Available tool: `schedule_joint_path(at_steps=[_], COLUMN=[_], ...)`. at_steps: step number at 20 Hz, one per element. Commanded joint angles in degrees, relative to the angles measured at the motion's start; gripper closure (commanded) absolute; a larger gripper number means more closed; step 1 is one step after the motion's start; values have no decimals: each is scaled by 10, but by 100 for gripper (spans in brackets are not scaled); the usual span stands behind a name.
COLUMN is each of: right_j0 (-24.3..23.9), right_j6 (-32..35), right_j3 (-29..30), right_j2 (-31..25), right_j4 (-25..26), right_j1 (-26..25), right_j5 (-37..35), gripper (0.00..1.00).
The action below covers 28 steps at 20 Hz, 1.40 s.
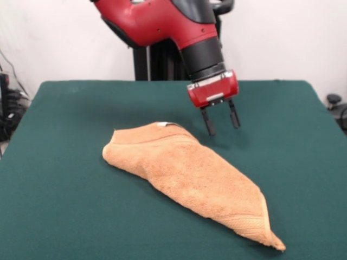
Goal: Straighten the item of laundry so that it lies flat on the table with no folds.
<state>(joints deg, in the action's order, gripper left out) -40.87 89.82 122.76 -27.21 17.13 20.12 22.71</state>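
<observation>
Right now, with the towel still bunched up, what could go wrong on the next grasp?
1. The towel lies folded over itself in layers; a pinch may catch several layers and drag the fold along instead of opening it.
2. The gripper hangs open above bare table, beside the towel's far edge; a straight descent would likely miss the cloth.
3. The towel's near corner sits close to the table's front edge; a pull that way could slide it off.

**Folded towel on a green bench, robot arm above**

A light orange-tan towel (187,176) lies folded over itself on a dark green bench (59,216), forming a long tapered shape that runs from centre-left to a point near the lower right edge. A small white tag (162,124) shows at its far edge. A red and black arm (173,27) reaches down from above. Its gripper (221,120) hangs beside the towel's far end, apparently just clear of the cloth, with two black fingers (208,122) spread apart and nothing between them.
</observation>
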Motion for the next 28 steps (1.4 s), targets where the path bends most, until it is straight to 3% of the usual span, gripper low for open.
schedule_joint_path(at_steps=[1,10,18,24,26,28], right_j0=[-13,-41,-78,-105,-110,-114], right_j6=[71,83,88,76,77,82], right_j3=[-109,-106,-75,-111,-98,-65], right_j2=[-80,-86,-77,-85,-82,-78], right_j4=[4,25,45,79,76,59], right_j1=[0,-32,-23,-74,-53,3], right_j5=[-96,-70,-64,-74,-80,-90], gripper=[0,0,0,0,0,0])
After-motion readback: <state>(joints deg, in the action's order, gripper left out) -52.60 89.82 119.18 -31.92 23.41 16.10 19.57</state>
